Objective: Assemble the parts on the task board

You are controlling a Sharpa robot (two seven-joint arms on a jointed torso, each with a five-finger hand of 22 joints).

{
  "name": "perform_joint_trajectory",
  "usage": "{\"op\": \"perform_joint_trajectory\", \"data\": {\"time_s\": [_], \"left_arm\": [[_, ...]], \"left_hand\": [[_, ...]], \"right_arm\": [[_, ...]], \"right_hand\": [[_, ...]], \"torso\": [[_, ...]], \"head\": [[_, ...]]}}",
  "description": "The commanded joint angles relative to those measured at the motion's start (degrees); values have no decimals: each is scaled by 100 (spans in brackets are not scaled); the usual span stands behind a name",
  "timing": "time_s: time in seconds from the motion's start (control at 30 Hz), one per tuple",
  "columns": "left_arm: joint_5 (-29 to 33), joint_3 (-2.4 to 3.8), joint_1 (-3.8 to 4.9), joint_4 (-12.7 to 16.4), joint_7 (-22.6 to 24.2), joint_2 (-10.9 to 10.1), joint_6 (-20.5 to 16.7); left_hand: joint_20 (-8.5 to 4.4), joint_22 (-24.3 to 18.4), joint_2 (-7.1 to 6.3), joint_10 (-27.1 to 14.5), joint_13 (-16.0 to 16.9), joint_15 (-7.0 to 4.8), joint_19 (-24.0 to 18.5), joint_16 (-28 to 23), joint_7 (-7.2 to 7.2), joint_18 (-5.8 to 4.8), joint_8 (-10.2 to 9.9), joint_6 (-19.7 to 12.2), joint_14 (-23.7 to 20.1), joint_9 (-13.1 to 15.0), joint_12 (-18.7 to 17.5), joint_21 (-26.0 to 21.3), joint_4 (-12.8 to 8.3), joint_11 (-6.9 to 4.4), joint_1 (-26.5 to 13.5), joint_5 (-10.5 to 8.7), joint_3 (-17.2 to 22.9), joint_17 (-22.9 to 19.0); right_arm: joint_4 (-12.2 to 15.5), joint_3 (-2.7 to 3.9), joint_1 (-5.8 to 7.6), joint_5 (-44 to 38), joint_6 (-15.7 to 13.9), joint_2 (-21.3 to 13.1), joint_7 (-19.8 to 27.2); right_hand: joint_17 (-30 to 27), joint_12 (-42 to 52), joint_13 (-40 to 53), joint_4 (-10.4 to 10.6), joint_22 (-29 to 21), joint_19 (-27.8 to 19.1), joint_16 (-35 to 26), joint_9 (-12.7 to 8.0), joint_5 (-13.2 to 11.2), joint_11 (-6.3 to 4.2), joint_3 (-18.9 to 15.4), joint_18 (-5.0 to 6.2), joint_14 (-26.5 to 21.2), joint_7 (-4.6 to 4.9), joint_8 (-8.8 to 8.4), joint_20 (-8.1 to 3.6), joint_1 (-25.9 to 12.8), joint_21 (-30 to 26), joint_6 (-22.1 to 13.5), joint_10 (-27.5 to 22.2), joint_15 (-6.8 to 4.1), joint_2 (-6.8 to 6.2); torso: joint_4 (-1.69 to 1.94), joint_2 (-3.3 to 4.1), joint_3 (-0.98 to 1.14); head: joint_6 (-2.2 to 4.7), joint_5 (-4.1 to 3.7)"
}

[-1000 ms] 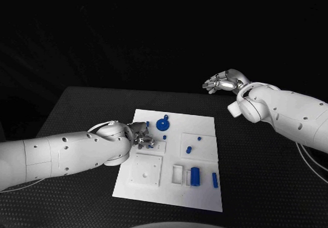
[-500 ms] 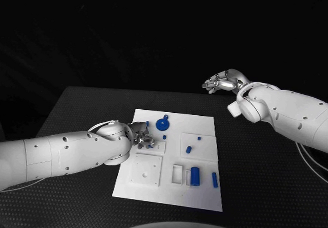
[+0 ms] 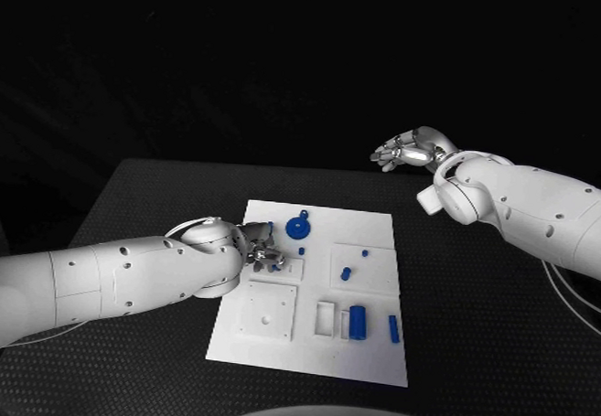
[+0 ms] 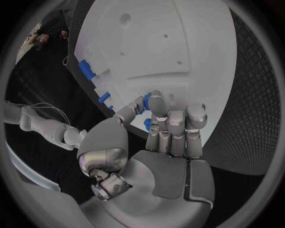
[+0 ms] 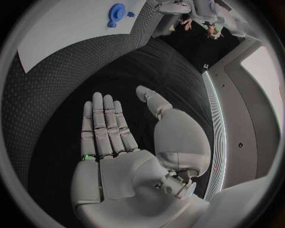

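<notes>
— Board [image 3: 318,291] check: white, flat, rectangular, dead centre on the black table [image 3: 142,202], long side running away from the robot. Raised white square plates and a slotted block on top.

— Parts?

— Blue, all of them. Round disc with a small tab [image 3: 299,227] near the far end, two short pegs [image 3: 346,273] on the right-hand plate, cylinder [image 3: 358,322] on its side next to the near slotted block, slim bar [image 3: 394,329] lying just beside it.

— Left hand [image 3: 262,252]?

— Down over the board's left side, fingers curled in, pinching a small blue piece [image 4: 147,124] between thumb and fingertips, right above the white surface. More blue bits [image 4: 87,69] along the board's edge in the wrist view.

— Right hand [image 3: 410,150]?

— Well off the board, up beyond the table's far right corner. Palm flat, fingers [image 5: 106,124] straight and together, thumb apart, gripping nothing. Blue disc visible far off in its wrist view too.
</notes>
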Motion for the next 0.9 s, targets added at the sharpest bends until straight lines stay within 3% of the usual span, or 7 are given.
{"op": "perform_joint_trajectory", "data": {"time_s": [0.03, 0.37, 0.53, 0.67, 0.9], "left_arm": [[-24, -46, -66, 1, -56, 74, 345], [-20, -45, -66, 2, -36, 90, 325], [-11, -45, -66, -14, -25, 115, 332], [-8, -45, -66, -32, -18, 124, 347], [18, -44, -65, -29, 19, 159, 423]], "left_hand": [[-449, 10, 14, 225, 10, -578, -2, -23, -282, 705, -25, 316, 573, -8, -28, 18, 287, -250, 62, 20, 292, 11], [-442, 10, 27, 232, 24, -575, -6, -20, -282, 697, -22, 331, 576, -8, -29, 22, 314, -248, 29, 20, 256, 23], [-439, 3, -63, 242, 65, -579, -11, -25, -289, 697, -22, 360, 582, -18, -40, 24, 475, -253, -44, -227, 206, 55], [-440, -1, -133, 243, 88, -579, -14, -32, -291, 700, -24, 368, 584, -25, -48, 25, 598, -255, -86, -287, 187, 70], [-440, 0, -83, 245, 108, -580, -20, -32, -294, 702, -20, 379, 586, -28, -50, 28, 673, -257, -113, -292, 184, 83]], "right_arm": [[12, 0, 1, 6, 64, -1, 29], [12, 0, 1, 6, 64, -8, 29], [11, 0, 1, 6, 71, -2, 27], [11, 0, 1, 6, 71, 0, 28], [7, 0, 0, 6, 79, 10, 29]], "right_hand": [[7, -29, -8, 22, 9, -31, -30, -10, 34, -4, -26, -78, -44, -10, 36, 9, 18, -20, -28, 41, 13, 45], [11, -29, -11, 22, 13, -30, -32, -11, 35, -5, -25, -78, -44, -10, 37, 9, 19, -24, -28, 41, 13, 45], [12, -29, -13, 22, 14, -30, -33, -12, 36, -5, -25, -78, -45, -10, 37, 9, 20, -26, -28, 42, 13, 45], [14, -29, -15, 22, 16, -30, -34, -13, 36, -5, -25, -78, -45, -11, 38, 9, 21, -28, -28, 42, 13, 45], [15, -29, -17, 22, 18, -31, -37, -14, 37, -4, -26, -79, -48, -10, 38, 10, 21, -32, -28, 42, 14, 44]], "torso": [[3, 0, -4], [-1, 0, -5], [5, 0, -7], [4, 1, -8], [9, 2, -8]], "head": [[-9, -10], [2, -19], [4, -31], [6, -40], [10, -47]]}}
